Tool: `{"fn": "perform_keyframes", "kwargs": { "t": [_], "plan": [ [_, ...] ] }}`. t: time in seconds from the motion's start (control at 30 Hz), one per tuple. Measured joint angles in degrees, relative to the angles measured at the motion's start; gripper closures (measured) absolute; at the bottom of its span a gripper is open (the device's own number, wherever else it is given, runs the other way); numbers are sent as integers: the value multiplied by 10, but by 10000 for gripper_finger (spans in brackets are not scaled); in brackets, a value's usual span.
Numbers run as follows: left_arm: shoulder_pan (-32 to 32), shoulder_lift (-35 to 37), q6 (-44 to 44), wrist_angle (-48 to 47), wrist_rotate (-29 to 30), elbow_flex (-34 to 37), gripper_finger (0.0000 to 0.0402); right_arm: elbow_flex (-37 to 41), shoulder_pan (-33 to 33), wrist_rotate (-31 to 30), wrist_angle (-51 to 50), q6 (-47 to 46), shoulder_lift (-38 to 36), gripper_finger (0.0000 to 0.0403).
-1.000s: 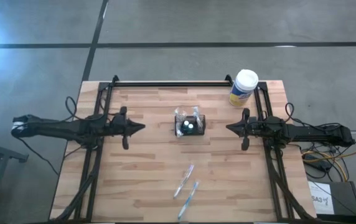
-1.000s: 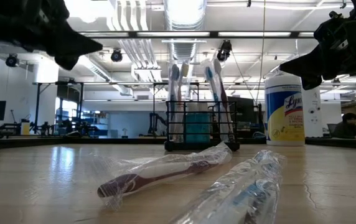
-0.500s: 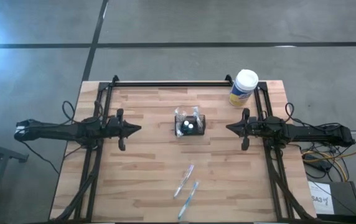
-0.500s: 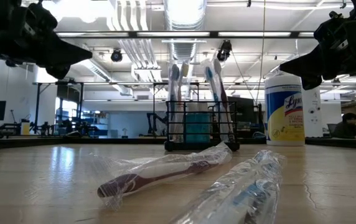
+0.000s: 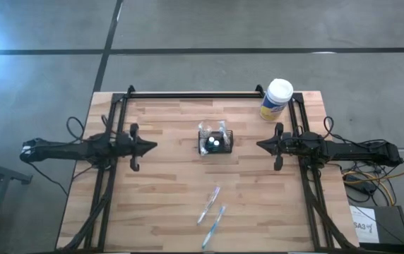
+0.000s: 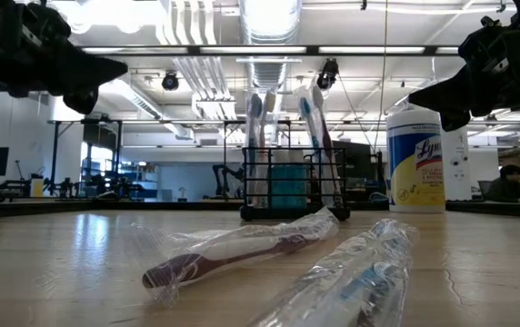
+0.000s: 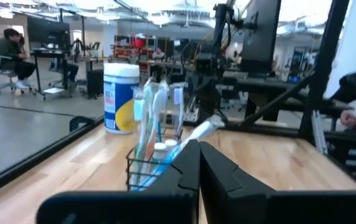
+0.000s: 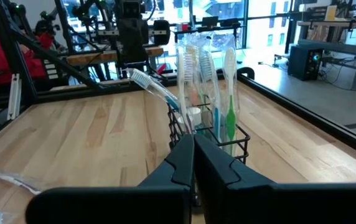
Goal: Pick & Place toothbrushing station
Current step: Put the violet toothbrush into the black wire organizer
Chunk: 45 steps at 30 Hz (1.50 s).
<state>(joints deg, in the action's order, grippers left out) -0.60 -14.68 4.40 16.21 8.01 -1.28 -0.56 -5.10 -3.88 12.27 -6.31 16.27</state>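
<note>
This is a robotics lab in a big open industrial hall. A grey concrete floor (image 5: 202,28) with dark seams fills the top of the overhead frame around a wooden worktop (image 5: 174,190) boxed in by black rails. Across the upper part of the table-level frame run exposed white ducts (image 6: 187,68) and strip lights (image 6: 269,18). In the left wrist frame, a seated person (image 7: 10,53) works at a desk with monitors (image 7: 50,31) at upper left. The right wrist frame shows further robot arms (image 8: 131,28) on benches at top centre and cabling (image 5: 364,180) beside the rig.
</note>
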Motion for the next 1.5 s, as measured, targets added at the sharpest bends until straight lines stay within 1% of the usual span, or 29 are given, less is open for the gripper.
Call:
{"fn": "perform_keyframes", "kwargs": {
  "t": [0.13,0.23,0.3,0.37,0.47,0.6,0.67,0.73,0.8,0.93,1.07,1.2,1.33,1.4,1.5],
  "plan": [
    [-5,-1,2,50,-13,-5,399,0,0,0,0,0,0,394],
    [-20,-20,2,33,-7,-45,400,0,0,0,0,0,0,394],
    [-39,-55,2,9,3,-83,400,0,0,0,0,0,0,394],
    [-65,-104,2,-8,28,-124,400,0,0,0,0,1,0,394],
    [-113,-198,10,-33,61,-193,400,0,0,0,0,0,0,394],
    [-169,-323,25,-116,102,-306,399,0,0,0,0,-1,0,394],
    [-184,-382,48,-159,122,-362,394,0,0,0,0,-3,0,394],
    [-189,-436,66,-205,126,-409,390,0,0,0,0,-7,0,394],
    [-190,-476,81,-201,131,-460,387,0,2,1,0,-8,0,394],
    [-190,-552,110,-213,128,-520,385,0,3,9,0,-7,0,394],
    [-190,-621,151,-220,120,-563,384,0,3,9,0,-6,0,394],
    [-190,-689,191,-248,92,-605,383,0,3,9,0,-6,0,394],
    [-195,-742,206,-272,74,-654,382,0,3,9,0,-6,0,394],
    [-197,-766,215,-281,72,-677,375,0,3,9,0,-1,0,394],
    [-199,-807,222,-300,62,-707,350,0,3,9,0,6,0,394]
  ]
}}
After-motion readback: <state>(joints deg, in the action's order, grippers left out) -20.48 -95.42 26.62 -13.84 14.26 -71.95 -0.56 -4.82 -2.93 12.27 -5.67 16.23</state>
